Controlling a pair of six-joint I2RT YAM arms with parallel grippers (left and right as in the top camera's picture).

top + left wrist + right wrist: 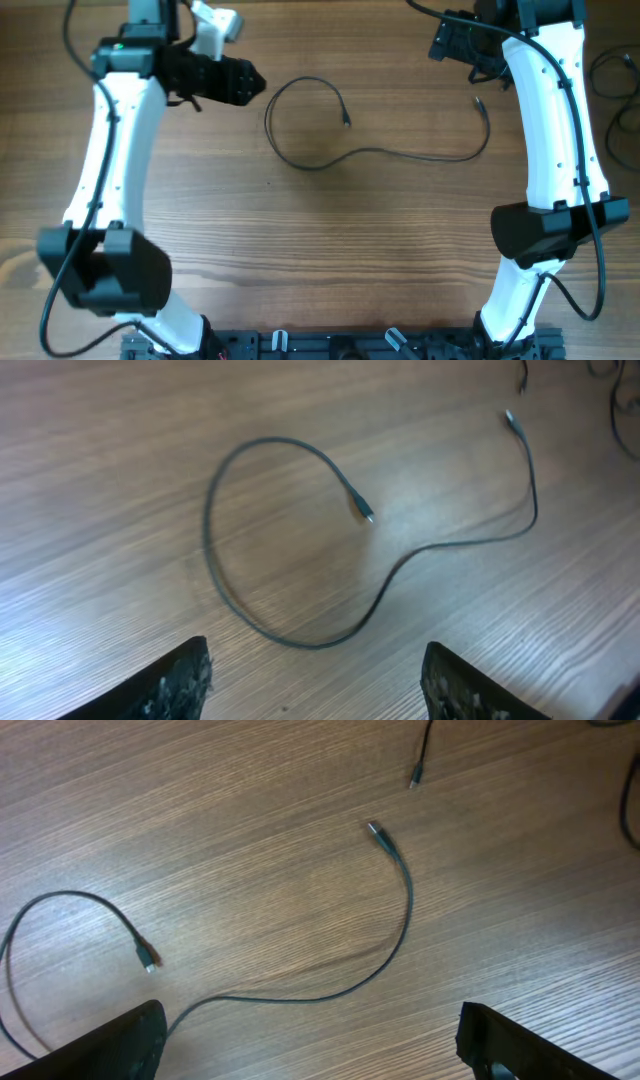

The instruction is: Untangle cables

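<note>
On the table [300, 230], centre: one cable [400, 153] lies flat and alone, with an open loop at its left and a shallow curve running right; no strand crosses it.
Plug ends: the first plug [346, 122] sits at the loop's mouth and the second plug [476, 100] near the right arm [550, 120]; both are free.
Far right edge: further cables [612, 85] lie loosely gathered (whether they cross cannot be told).
Left gripper [315, 695]: jaws apart, nothing between them, hovering near the loop.
Right gripper [320, 1055]: jaws spread wide and empty, above the cable's right-hand curve; a stray plug end [414, 780] lies beyond it.
Step in hand: judged to be between strands, with this cable already separate.
Next move: probably reach to the centre cable's right-hand plug end with the right gripper, the left staying near the loop.
</note>
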